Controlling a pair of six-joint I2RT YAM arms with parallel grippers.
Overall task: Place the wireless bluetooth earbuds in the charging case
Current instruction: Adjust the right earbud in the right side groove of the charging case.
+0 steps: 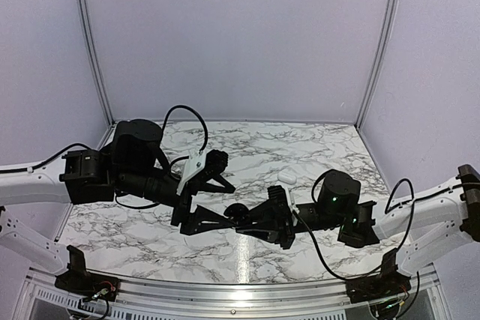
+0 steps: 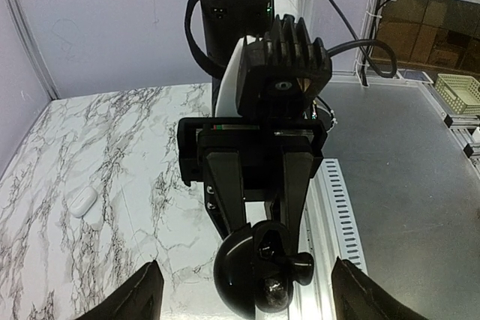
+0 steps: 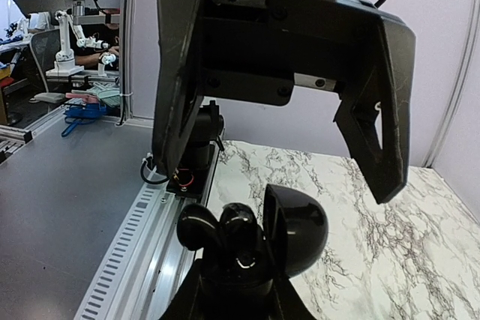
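Note:
My right gripper is shut on a black charging case and holds it above the table with its lid open. In the right wrist view the case holds one black earbud seated inside. A second black earbud sticks out at its left edge. The left wrist view shows the case with that earbud jutting out to the right. My left gripper is open wide and empty, its fingers on either side of the case without touching it. No white earbuds show.
A closed white charging case lies on the marble table behind the grippers; it also shows in the left wrist view. A slotted metal rail runs along the table's near edge. Purple walls enclose the back and sides.

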